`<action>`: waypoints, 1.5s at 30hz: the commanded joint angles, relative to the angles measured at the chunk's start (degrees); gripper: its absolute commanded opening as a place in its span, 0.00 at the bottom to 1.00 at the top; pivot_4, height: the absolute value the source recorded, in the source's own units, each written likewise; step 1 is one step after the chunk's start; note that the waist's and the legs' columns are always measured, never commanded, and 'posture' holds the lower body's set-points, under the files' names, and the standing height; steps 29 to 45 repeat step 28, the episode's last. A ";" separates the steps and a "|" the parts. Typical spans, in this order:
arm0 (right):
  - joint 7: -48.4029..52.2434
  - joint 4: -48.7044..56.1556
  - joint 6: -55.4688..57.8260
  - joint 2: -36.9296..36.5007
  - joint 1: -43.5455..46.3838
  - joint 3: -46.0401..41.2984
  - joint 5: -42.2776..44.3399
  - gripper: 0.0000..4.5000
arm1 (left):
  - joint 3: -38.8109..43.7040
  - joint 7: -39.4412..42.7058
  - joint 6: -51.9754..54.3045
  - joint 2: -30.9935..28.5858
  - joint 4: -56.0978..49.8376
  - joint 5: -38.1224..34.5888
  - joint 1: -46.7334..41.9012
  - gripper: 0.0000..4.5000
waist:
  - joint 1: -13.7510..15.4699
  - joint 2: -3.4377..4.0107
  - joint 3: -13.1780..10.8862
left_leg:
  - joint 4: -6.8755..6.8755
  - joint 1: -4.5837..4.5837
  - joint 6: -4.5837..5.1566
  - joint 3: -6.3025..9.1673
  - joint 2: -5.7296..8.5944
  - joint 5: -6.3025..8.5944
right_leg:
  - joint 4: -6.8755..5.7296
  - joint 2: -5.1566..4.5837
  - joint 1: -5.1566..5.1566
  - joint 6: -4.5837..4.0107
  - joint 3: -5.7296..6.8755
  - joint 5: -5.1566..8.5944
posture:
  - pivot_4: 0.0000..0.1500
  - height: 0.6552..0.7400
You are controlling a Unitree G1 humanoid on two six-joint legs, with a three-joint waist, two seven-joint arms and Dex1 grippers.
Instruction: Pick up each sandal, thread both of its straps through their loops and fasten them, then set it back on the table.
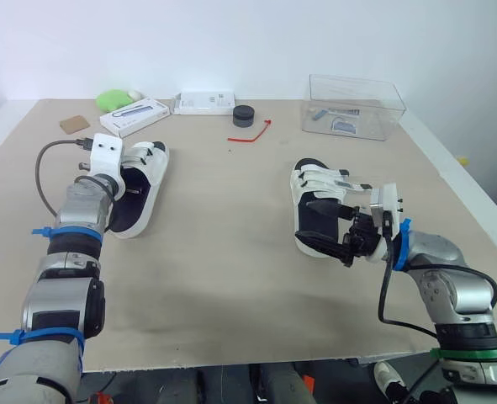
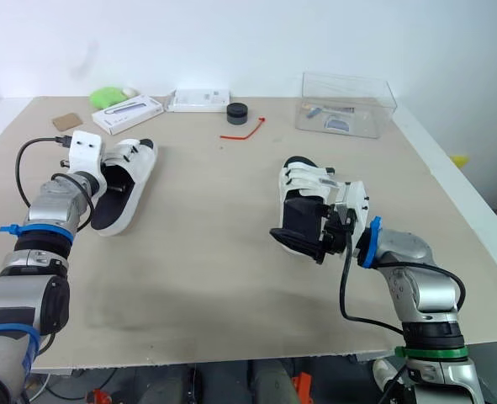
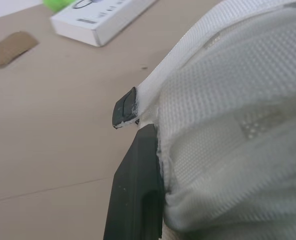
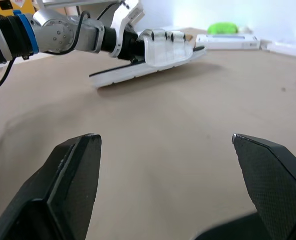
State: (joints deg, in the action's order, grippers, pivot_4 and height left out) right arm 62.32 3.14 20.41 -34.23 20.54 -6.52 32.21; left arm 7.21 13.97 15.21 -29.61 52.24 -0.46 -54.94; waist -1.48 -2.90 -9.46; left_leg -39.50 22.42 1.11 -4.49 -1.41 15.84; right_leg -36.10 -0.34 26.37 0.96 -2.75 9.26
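The left sandal [image 1: 140,192], white with a dark insole, lies at the table's left and looks tipped up on one side in the right wrist view [image 4: 153,55]. My left gripper [image 1: 124,178] is shut on it at the straps. A black finger [image 3: 137,190] presses against the white mesh strap [image 3: 228,125]. The right sandal [image 1: 319,187] lies at the right of the table, straps towards the back. My right gripper [image 1: 314,224] is open at that sandal's heel end and points left. Bare table shows between its fingers [image 4: 72,180].
A clear plastic box [image 1: 353,105] stands at the back right. Along the back lie two white boxes [image 1: 134,116] [image 1: 204,102], a black round piece [image 1: 244,115], a red tie [image 1: 250,135], a green object [image 1: 113,98] and a brown card [image 1: 74,124].
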 commanded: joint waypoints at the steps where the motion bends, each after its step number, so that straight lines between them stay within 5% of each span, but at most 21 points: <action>1: -0.23 -0.64 -1.60 0.34 1.90 -0.20 -0.41 1.00 | -0.23 0.06 -3.76 -2.06 -0.53 1.05 -1.01 0.11 | 0.08 0.00 0.00 | 0.00 0.00 -0.01 0.00 0.00 0.01 | 0.00 0.00 0.00 0.00 0.00 0.00 | 1.00 1.00; 9: 0.19 0.10 -1.69 0.22 1.38 -0.41 -0.53 1.00 | 1.42 7.01 -3.19 -2.96 -14.67 -2.74 6.42 0.96 | 0.22 0.00 0.00 | 0.00 0.03 -0.04 0.04 -0.02 0.03 | -0.01 0.00 0.01 -0.02 0.05 0.01 | 1.00 1.00; 10: 0.34 0.69 -1.67 -0.06 0.83 -0.49 -0.51 1.00 | 1.49 11.28 -3.35 -3.57 -21.47 -4.98 10.10 0.98 | 0.22 0.00 0.00 | 0.00 0.03 -0.04 0.05 -0.02 0.03 | -0.01 0.00 0.00 -0.02 0.05 0.01 | 1.00 1.00; 13: 0.64 3.06 -2.28 -0.97 -1.75 -0.76 -0.89 1.00 | 3.98 20.60 1.61 -6.29 -41.33 -13.13 22.23 0.98 | -0.07 0.01 0.01 | 0.04 -0.02 -0.17 -0.09 -0.12 0.13 | -0.05 -0.04 0.08 -0.08 0.00 0.04 | 1.00 1.00; 20: 5.84 8.11 -7.37 -5.01 -9.38 0.84 -3.48 1.00 | 7.12 35.77 5.43 -13.93 -66.24 -23.77 43.92 0.98 | 0.28 0.04 0.01 | 0.01 -0.07 -0.23 -0.02 -0.22 0.18 | -0.09 -0.02 0.06 -0.18 0.11 0.18 | 1.00 1.00; 28: 9.77 5.80 -8.79 -7.59 -8.71 1.47 -3.49 1.00 | 6.22 44.90 3.05 -19.18 -72.75 -24.73 52.81 0.98 | 0.29 0.07 0.01 | -0.01 -0.53 -0.10 -0.11 -0.19 -0.17 | -0.11 0.06 -0.31 -0.04 0.06 0.50 | 1.00 1.00; 45: 9.77 5.80 -8.79 -7.59 -8.71 1.47 -3.49 1.00 | 6.22 44.90 3.05 -19.18 -72.75 -24.73 52.81 0.98 | 0.29 0.07 0.01 | -0.01 -0.53 -0.10 -0.11 -0.19 -0.17 | -0.11 0.06 -0.31 -0.04 0.06 0.50 | 1.00 1.00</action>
